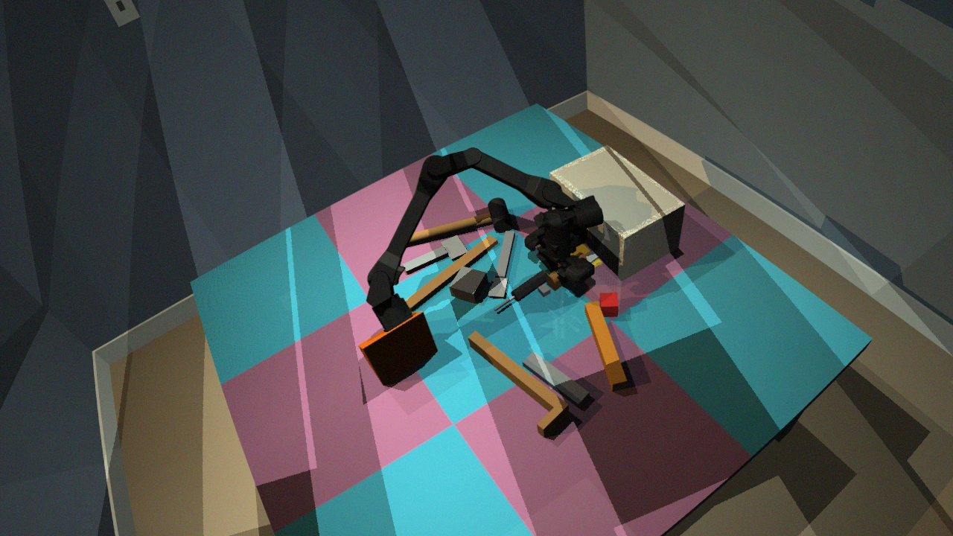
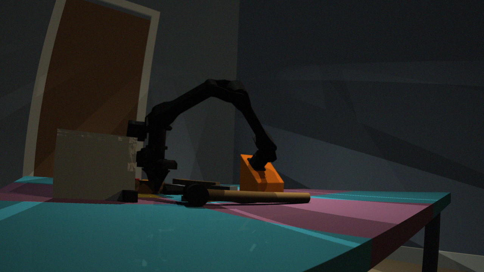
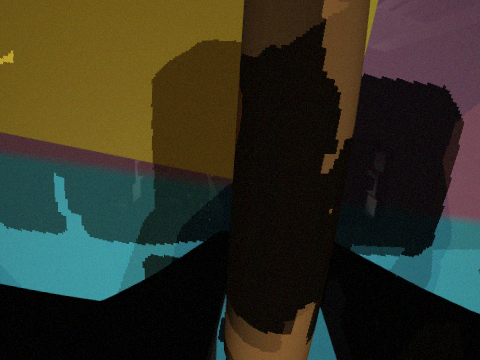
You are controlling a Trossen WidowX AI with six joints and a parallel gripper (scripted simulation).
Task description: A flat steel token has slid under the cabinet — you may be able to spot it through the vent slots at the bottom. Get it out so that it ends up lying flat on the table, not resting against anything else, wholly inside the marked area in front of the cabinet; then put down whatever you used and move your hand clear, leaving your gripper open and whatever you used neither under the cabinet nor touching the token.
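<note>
My gripper (image 2: 158, 190) (image 3: 271, 246) points down beside the cabinet (image 1: 622, 186) (image 2: 94, 165) and is shut on a round wooden handle (image 3: 280, 30) (image 1: 554, 280). The handle runs up through the wrist view between the fingers; its far end is out of that view. The yellow marked area (image 3: 75, 100) (image 1: 596, 262) (image 2: 148, 195) lies under and left of the handle in the wrist view. The arm hides most of it in the top view, where a small pale patch shows among the yellow; I cannot tell what it is. I cannot make out the steel token in any view.
A black pronged tool (image 1: 529, 286), a grey block (image 1: 470, 284), a flat grey tool (image 1: 506, 256) and a mallet (image 1: 498, 214) (image 2: 253, 196) lie nearby. A red cube (image 1: 608, 304), an orange bar (image 1: 604, 343) and an L-shaped stick (image 1: 516, 373) lie below the gripper in the top view.
</note>
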